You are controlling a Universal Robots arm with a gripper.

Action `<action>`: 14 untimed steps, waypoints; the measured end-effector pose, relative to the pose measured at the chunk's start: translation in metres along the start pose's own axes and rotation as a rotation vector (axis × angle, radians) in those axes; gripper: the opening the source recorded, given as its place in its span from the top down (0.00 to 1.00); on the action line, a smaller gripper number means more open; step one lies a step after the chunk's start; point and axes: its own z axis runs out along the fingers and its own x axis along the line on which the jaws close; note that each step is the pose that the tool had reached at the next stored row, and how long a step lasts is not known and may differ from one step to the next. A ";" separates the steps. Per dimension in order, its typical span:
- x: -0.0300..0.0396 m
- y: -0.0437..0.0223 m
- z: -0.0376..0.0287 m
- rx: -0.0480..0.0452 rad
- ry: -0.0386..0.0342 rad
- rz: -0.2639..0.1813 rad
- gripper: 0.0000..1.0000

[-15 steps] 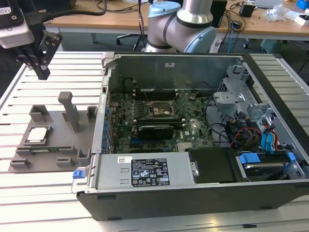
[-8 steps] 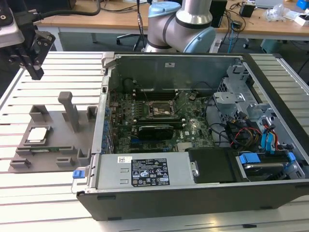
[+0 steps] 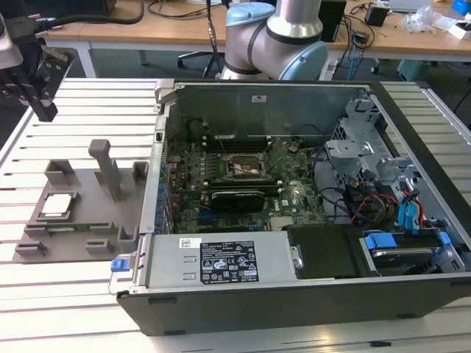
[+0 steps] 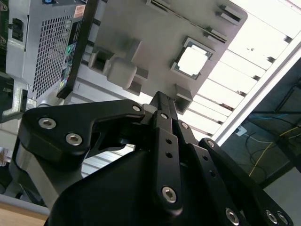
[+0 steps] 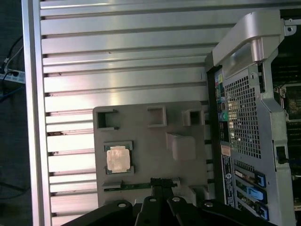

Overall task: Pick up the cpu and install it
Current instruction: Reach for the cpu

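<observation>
Closest to the camera in the exterior view is the open computer case (image 3: 294, 309), lying on its side on a slatted aluminium table (image 3: 44, 287). Inside along the near wall sits the power supply (image 3: 221, 261), and next to it, toward the exterior view's right, a drive bay (image 3: 401, 246) with blue tabs and a tangle of cables. Deeper in is the motherboard (image 3: 294, 198) with an expansion card (image 3: 235, 197), and just behind that the cpu socket (image 3: 245, 170). Honestly can't tell from here whether its frame is latched or up.

Outside the case, just beside it on the exterior view's left, is a grey fixture plate (image 3: 81, 220) with upright posts. The cpu (image 3: 57, 205) lies flat in a square pocket on that plate, silver top up; you can see it in both wrist views too (image 5: 117, 158) (image 4: 194, 61).

Further back, the gripper (image 3: 44, 110) hangs above the table's far corner, well apart from the cpu, jaws pressed together with nothing between them (image 4: 160, 96). Behind the case stands the arm's base (image 3: 283, 37), with wooden desks (image 3: 147, 29) beyond.
</observation>
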 end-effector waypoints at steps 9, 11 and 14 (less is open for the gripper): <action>0.0157 -0.0012 -0.0002 -0.0001 -0.0001 0.000 0.89; 0.0190 -0.0014 -0.0003 -0.0001 -0.0001 0.000 0.89; 0.0229 -0.0017 -0.0003 0.0000 0.0000 0.000 0.89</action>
